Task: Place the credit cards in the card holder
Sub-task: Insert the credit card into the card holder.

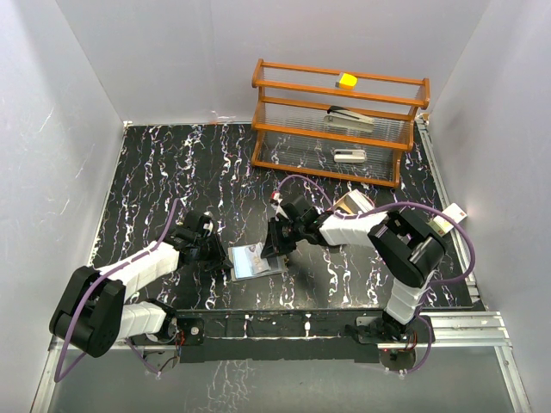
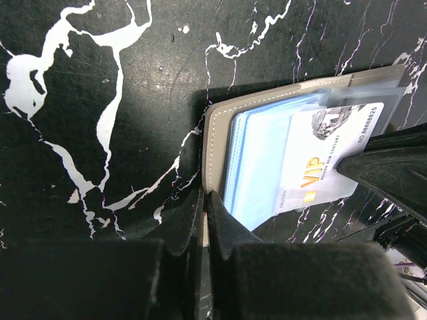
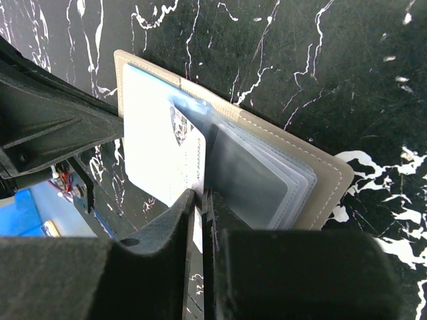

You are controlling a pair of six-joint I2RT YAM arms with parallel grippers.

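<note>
The grey card holder [image 1: 256, 261] lies open on the black marble table between both grippers. In the left wrist view my left gripper [image 2: 205, 200] is shut on the edge of the holder's grey cover [image 2: 217, 143]. A pale blue card [image 2: 257, 167] sits inside it, with a white VIP card [image 2: 320, 163] lying partly over it. In the right wrist view my right gripper [image 3: 200, 197] is slightly open at the near edge of the white card [image 3: 160, 143], which sits partly in the holder [image 3: 330, 180] beside its clear sleeves [image 3: 267, 177].
A wooden rack [image 1: 336, 120] stands at the back with a yellow block [image 1: 347, 80] on top and staplers on its shelves. A box [image 1: 351, 203] lies behind the right arm and one more [image 1: 443, 224] lies near the right wall.
</note>
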